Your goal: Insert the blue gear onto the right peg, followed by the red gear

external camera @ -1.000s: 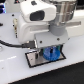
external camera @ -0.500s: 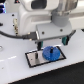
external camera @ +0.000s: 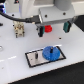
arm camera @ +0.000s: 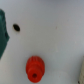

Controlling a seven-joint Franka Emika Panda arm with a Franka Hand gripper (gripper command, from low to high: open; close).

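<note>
Exterior view, toothed blue gear [external camera: 49,52] on plate [external camera: 33,60], round red gear [external camera: 48,28]

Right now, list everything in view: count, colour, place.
blue gear: one, bright blue, lying on the grey plate toward the exterior view's right end.
red gear: one, red, on the white table beyond the plate, below the tool; also seen from above in the wrist view.
grey plate: one, grey with black border, on the table near the front.
peg: two visible, one a thin dark pin, upright on the plate toward the exterior view's left; the other peg's dark top shows through the blue gear's centre.
table: one, white.
beige fixture: one, on the table at the exterior view's left.
tool: one, dark fingers spread apart above the red gear, holding nothing.
</note>
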